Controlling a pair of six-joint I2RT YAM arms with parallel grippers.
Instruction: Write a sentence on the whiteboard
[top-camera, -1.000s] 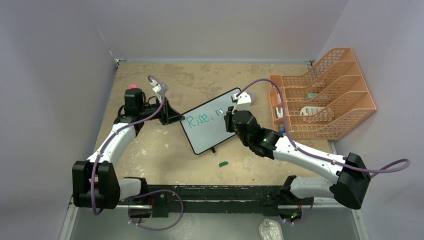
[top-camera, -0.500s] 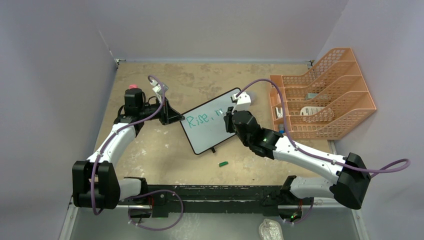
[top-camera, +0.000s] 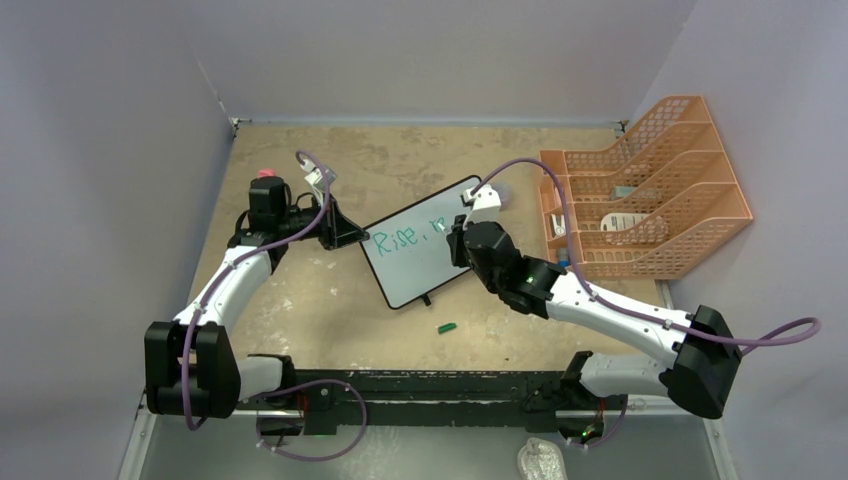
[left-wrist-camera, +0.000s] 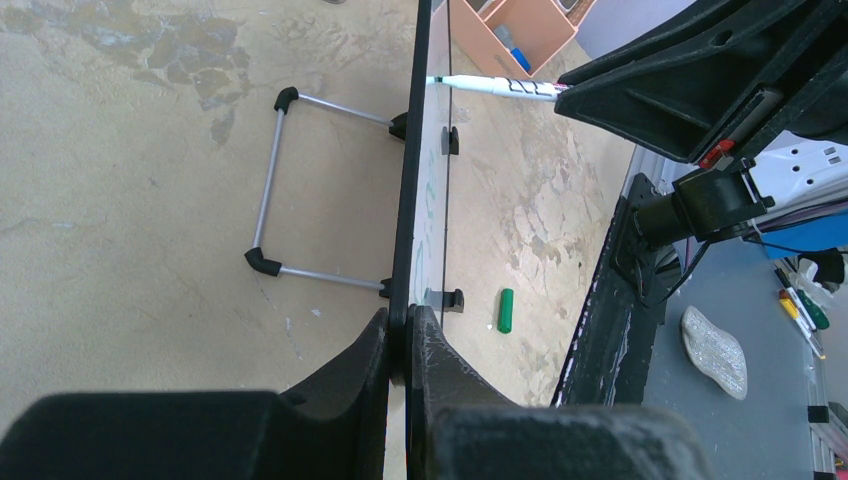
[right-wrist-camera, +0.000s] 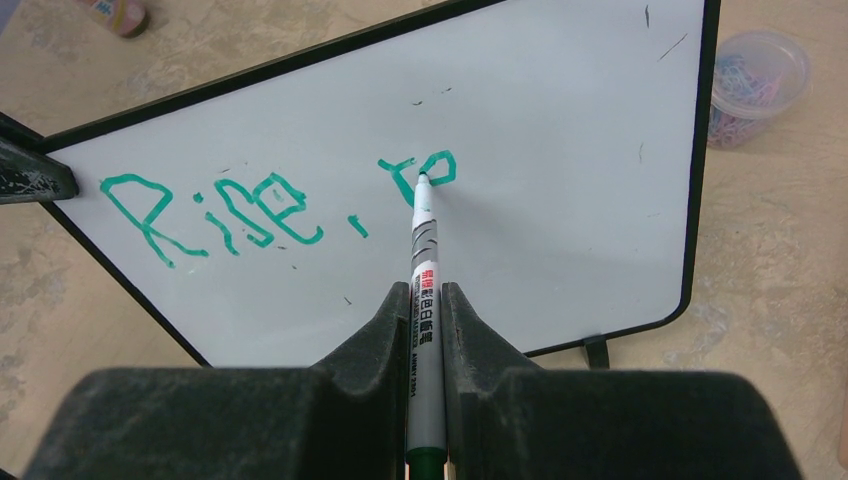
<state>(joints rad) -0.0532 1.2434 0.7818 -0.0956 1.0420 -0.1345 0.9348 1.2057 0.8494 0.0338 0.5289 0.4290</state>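
The whiteboard (top-camera: 420, 262) stands tilted on the table, seen face-on in the right wrist view (right-wrist-camera: 560, 200) and edge-on in the left wrist view (left-wrist-camera: 412, 180). The sentence (right-wrist-camera: 270, 205) in green-teal reads "Rise, r" plus a partial letter. My left gripper (left-wrist-camera: 405, 340) is shut on the whiteboard's left edge. My right gripper (right-wrist-camera: 425, 320) is shut on a white marker (right-wrist-camera: 425, 290) whose tip touches the board at the last letter. The marker also shows in the left wrist view (left-wrist-camera: 495, 87).
A green marker cap (top-camera: 446, 327) lies on the table in front of the board. An orange file rack (top-camera: 640, 195) stands at the right. A small tub of paper clips (right-wrist-camera: 755, 80) sits behind the board. The wire stand (left-wrist-camera: 275, 185) props the board from behind.
The right gripper has shifted slightly left with the marker on the board; a little more green stroke shows after the "r". The left arm has not moved.
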